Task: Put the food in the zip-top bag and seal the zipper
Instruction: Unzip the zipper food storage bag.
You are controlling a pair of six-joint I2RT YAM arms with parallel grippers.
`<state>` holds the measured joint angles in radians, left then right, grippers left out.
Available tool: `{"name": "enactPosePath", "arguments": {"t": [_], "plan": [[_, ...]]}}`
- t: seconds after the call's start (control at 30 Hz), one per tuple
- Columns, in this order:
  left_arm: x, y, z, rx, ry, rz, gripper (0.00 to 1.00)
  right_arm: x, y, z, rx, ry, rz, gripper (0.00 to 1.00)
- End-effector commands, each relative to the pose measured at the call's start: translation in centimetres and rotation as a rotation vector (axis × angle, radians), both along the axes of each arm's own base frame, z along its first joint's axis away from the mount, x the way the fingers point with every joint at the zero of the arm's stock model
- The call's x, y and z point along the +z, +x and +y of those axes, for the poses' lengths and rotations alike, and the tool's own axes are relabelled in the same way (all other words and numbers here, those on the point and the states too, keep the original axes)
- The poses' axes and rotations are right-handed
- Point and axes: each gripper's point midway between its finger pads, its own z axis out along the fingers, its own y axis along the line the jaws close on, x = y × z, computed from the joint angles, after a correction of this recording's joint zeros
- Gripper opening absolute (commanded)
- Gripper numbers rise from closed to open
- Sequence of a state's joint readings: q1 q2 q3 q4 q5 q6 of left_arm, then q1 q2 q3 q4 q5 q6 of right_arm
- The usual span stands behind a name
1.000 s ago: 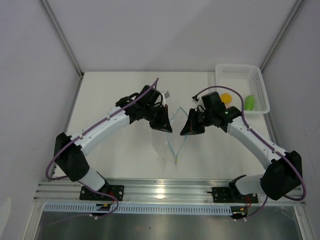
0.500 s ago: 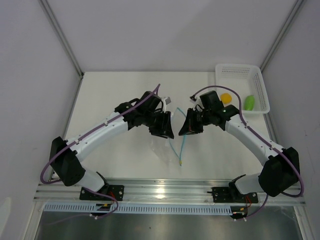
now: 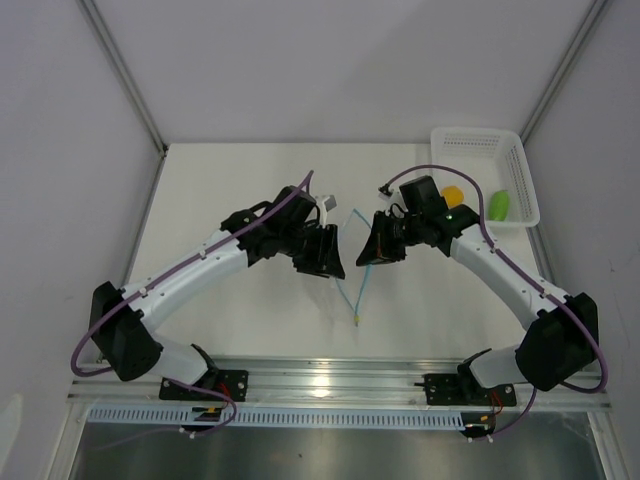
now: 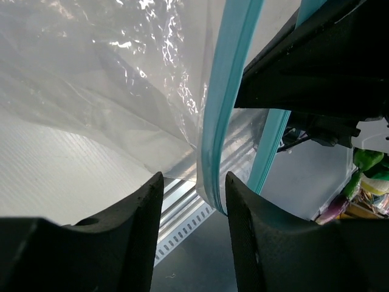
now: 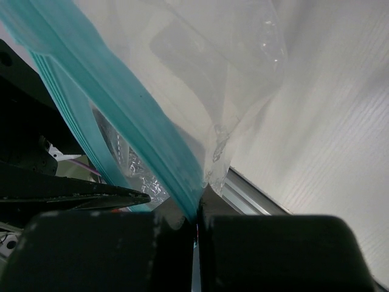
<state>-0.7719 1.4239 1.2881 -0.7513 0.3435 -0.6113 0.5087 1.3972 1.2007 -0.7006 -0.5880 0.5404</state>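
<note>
- The bag (image 4: 121, 73) is between the two arms above the desk (image 3: 230, 190). Its lower end trails toward the arm bases.
- Its clear film looks thin, light, limp and slippery, so it will probably sag and fold wherever nothing holds it.
- The zipper (image 4: 228, 91), the teal strip along the bag's mouth, looks stiffer than the film and is the better place to take hold.
- The left fingers (image 4: 137, 231) are spread with one teal strip running between them. They grip nothing, and I cannot tell whether the strip brushes one finger.
- The right fingers (image 5: 121, 243) are pressed together, pinching the zipper at the bag's mouth.
- Beyond the bag on the right arm's side, a white basket (image 3: 475, 133) holds the food, well apart from the bag.
- The food is an orange piece (image 3: 452, 195) and a green piece (image 3: 498, 205). Both look small, light and smooth, so a grip across the middle should suit them.
</note>
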Motion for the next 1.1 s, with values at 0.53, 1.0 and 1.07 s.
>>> {"name": "enactPosePath", "arguments": {"t": [0.53, 1.0, 1.07], "plan": [[1.1, -0.6, 0.0, -0.011, 0.026, 0.024, 0.01, -2.2, 3.1, -3.0, 0.01, -0.308, -0.107, 0.0], [1.6, -0.4, 3.2, 0.072, 0.099, 0.027, 0.01, -5.6, 8.0, -4.5, 0.031, -0.502, -0.184, 0.0], [1.7, 0.0, 2.7, 0.071, 0.083, 0.029, 0.01, -5.4, 8.1, -4.1, 0.041, -0.487, -0.186, 0.07]]}}
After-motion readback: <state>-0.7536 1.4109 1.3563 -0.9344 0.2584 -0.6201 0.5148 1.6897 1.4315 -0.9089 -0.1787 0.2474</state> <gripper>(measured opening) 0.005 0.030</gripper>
